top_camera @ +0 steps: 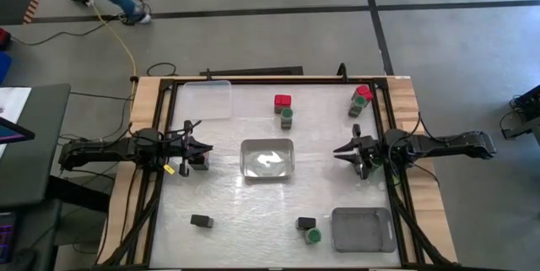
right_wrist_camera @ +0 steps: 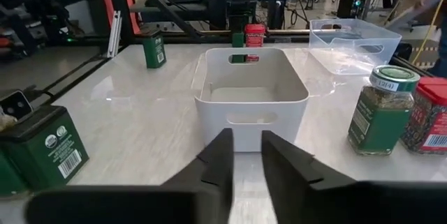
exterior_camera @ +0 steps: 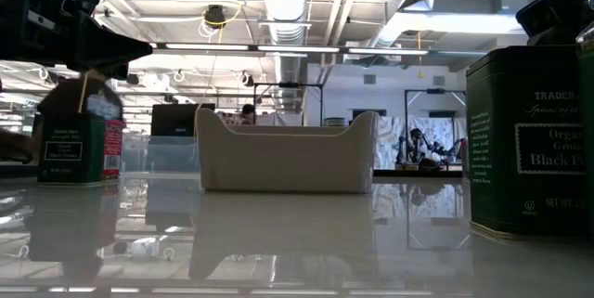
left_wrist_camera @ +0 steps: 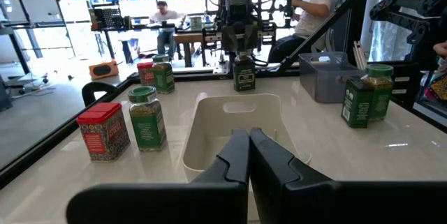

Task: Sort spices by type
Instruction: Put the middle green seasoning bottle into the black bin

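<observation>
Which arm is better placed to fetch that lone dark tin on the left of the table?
Probably left: the left gripper hangs on the dark tin's side; the right gripper waits beyond the white tray.

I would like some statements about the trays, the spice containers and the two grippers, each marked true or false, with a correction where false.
1. The white tray in the middle of the table is empty. True.
2. The left gripper is wide open. False: its fingers are shut.
3. A green-capped jar stands beside a red tin. True.
4. The grey tray holds three spices. False: nothing lies in it.
5. The right gripper holds a jar. False: its slightly parted fingers hold nothing.
</observation>
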Robot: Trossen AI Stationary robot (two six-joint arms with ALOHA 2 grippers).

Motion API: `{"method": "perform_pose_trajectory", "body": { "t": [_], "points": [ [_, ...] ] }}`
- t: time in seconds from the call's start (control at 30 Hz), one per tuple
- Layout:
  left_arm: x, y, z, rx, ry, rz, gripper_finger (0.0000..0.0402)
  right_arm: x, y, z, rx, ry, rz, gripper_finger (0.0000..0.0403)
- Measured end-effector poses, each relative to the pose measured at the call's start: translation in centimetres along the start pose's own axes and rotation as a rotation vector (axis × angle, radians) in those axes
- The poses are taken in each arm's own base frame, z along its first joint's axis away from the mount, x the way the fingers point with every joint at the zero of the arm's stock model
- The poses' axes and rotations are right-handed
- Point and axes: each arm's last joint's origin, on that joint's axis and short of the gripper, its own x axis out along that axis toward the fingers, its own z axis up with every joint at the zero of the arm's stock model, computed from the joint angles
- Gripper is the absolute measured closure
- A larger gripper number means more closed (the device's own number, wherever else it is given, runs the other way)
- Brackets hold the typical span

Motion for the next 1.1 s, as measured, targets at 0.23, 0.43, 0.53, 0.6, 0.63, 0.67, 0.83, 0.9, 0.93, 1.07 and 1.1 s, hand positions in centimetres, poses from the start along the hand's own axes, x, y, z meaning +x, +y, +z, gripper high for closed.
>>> {"method": "perform_pose_trajectory", "body": {
  "t": [0.23,0.43,0.53,0.6,0.63,0.67,0.83,0.9,0.93,1.07,1.1],
  "points": [
    [0.0,0.0,0.0,0.0,0.0,0.0,0.0401,0.0,-0.11,0.02,0.001,-0.002,-0.035,0.0183],
    [0.0,0.0,0.0,0.0,0.0,-0.001,0.0401,-0.01,-0.18,0.02,0.028,0.001,-0.059,0.0126],
    [0.0,0.0,0.0,0.0,0.0,0.0,0.0401,-0.02,-0.23,0.0,0.042,0.004,-0.078,0.0116],
    [0.0,0.0,0.0,0.0,0.0,0.0,0.0401,-0.03,-0.25,0.01,0.046,0.004,-0.084,0.0112],
    [0.0,0.0,0.0,0.0,0.0,0.0,0.0401,-0.03,-0.25,0.0,0.046,0.004,-0.084,0.0111],
    [0.0,0.0,-0.01,0.0,0.001,0.0,0.0401,-0.03,-0.25,0.0,0.046,0.004,-0.084,0.0111],
    [0.0,0.0,0.0,0.0,0.0,0.0,0.0401,-0.03,-0.25,-0.03,0.045,0.007,-0.085,0.011],
    [0.0,0.0,0.0,0.0,0.0,0.0,0.0401,-0.03,-0.26,-0.04,0.045,0.008,-0.085,0.011],
    [0.0,0.0,0.0,0.0,0.0,0.0,0.0401,-0.03,-0.26,-0.04,0.046,0.009,-0.085,0.011],
    [0.0,0.0,0.0,0.0,0.0,0.0,0.0401,-0.03,-0.28,0.11,0.053,-0.009,-0.093,0.011],
    [0.0,0.0,0.0,0.0,0.0,-0.001,0.0401,-0.02,-0.31,0.2,0.048,-0.023,-0.105,0.011]
  ]
}}
